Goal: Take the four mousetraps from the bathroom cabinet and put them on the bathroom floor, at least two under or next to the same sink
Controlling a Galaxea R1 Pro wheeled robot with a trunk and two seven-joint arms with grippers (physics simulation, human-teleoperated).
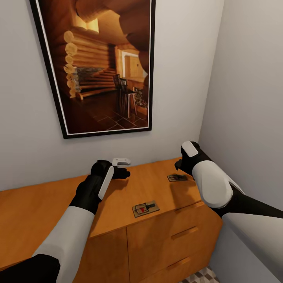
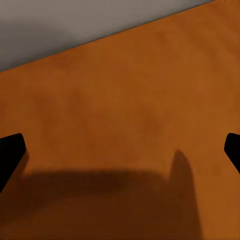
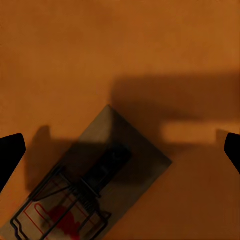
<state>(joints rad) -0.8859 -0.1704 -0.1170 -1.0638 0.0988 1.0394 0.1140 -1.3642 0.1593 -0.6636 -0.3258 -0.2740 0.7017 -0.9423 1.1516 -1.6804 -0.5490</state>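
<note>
Two mousetraps lie on the top of the orange-brown cabinet [image 1: 39,212]. One mousetrap [image 1: 145,208] sits near the front edge, between my arms. The other mousetrap [image 1: 177,177] lies toward the right end, just under my right gripper [image 1: 179,165]. In the right wrist view that gripper [image 3: 120,150] is open above the same trap [image 3: 95,185], whose red spot and wire face up. My left gripper [image 1: 122,167] hovers over the back of the cabinet top. The left wrist view has that gripper [image 2: 120,150] open over bare wood [image 2: 125,100].
A large framed picture [image 1: 98,63] hangs on the grey wall behind the cabinet. A side wall [image 1: 251,98] closes in on the right, close to my right arm. Drawer fronts with bar handles [image 1: 184,232] face me. A corner of the cube-patterned bathroom floor [image 1: 202,275] appears at the bottom.
</note>
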